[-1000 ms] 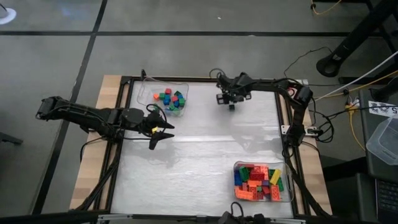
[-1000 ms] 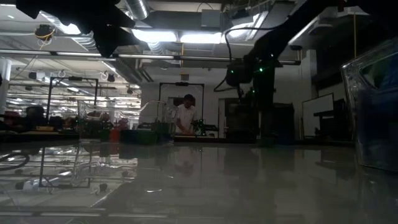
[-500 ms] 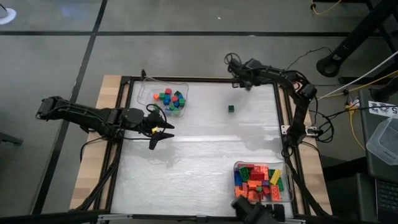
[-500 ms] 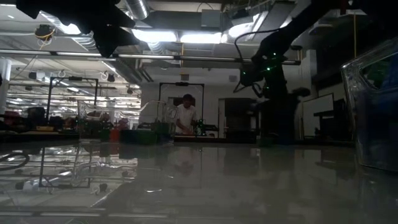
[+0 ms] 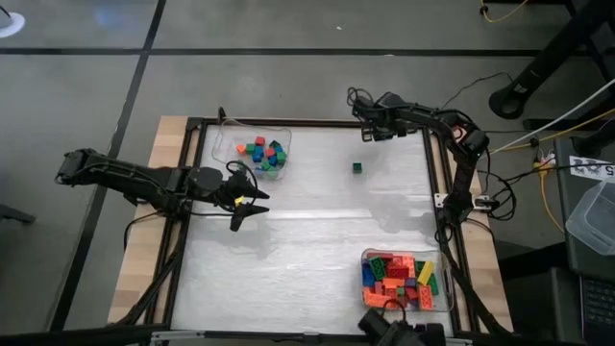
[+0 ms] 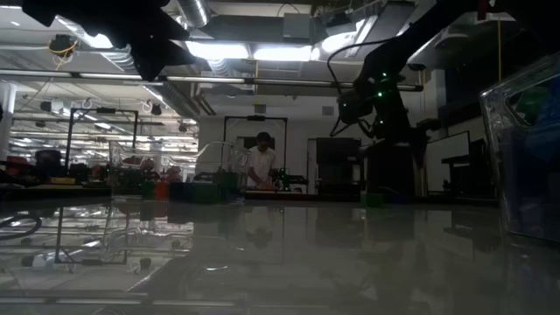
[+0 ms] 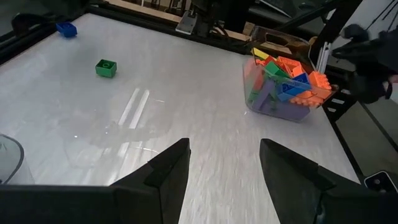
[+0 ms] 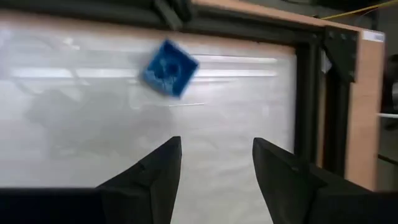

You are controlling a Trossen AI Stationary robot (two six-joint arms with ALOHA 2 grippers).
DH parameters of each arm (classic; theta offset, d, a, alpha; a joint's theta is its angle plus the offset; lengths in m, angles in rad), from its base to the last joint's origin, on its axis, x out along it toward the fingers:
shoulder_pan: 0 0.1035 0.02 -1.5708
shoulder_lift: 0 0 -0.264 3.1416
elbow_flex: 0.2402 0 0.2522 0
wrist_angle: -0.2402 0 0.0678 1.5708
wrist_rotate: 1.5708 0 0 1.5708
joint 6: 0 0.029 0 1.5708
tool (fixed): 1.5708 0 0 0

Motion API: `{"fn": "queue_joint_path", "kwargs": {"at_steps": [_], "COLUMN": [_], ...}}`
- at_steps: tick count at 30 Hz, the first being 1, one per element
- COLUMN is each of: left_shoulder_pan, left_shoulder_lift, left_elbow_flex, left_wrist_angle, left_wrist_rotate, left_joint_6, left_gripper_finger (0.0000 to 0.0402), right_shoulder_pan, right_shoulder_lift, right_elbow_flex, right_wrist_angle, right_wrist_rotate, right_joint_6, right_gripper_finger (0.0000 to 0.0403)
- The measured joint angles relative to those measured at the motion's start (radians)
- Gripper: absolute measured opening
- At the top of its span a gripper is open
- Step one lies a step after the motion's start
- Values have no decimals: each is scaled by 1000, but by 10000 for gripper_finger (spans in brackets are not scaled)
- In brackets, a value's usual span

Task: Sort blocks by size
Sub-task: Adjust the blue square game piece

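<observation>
A small green block (image 5: pixel 356 167) lies alone on the table toward the far side, also seen in the left wrist view as the green block (image 7: pixel 106 68). A blue block (image 8: pixel 169 68) lies on the table close to the far frame edge, in front of my right gripper's open fingers (image 8: pixel 214 168). In the high view my right gripper (image 5: pixel 369 129) hangs at the far edge, pointing steeply down and holding nothing. My left gripper (image 5: pixel 252 207) waits open above the table's left side, its fingers (image 7: pixel 224 168) empty.
A clear tray (image 5: pixel 227 152) with several small blocks stands at the far left. A second clear tray (image 5: pixel 367 256) full of longer blocks stands at the near right, seen as the tray (image 7: pixel 249 74) in the left wrist view. A black frame (image 5: pixel 432 173) rims the table. A person stands far behind in the room (image 6: pixel 261 162).
My right gripper has moved away from above the green block, up and toward the table's far edge and slightly right, tipping away from straight down. The green block stays where it was on the table. My left arm has kept still.
</observation>
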Motion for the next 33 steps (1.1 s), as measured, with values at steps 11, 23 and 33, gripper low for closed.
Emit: {"fn": "queue_joint_path", "kwargs": {"at_steps": [11, 23, 33], "left_shoulder_pan": [0, 0, 0], "left_shoulder_lift": [0, 0, 0], "left_elbow_flex": [0, 0, 0], "left_wrist_angle": [-36, -37, -37], "left_wrist_rotate": [0, 0, 0], "left_joint_6": [0, 0, 1], "left_gripper_finger": [182, 182, 182], "right_shoulder_pan": [167, 58, -64], "right_shoulder_lift": [-2, -2, -2], "right_elbow_flex": [-21, -173, -209], "right_wrist_angle": [-55, 178, 409], "right_wrist_rotate": [204, 234, 173], "right_joint_6": [162, 184, 48], "right_gripper_finger": [198, 198, 198]}}
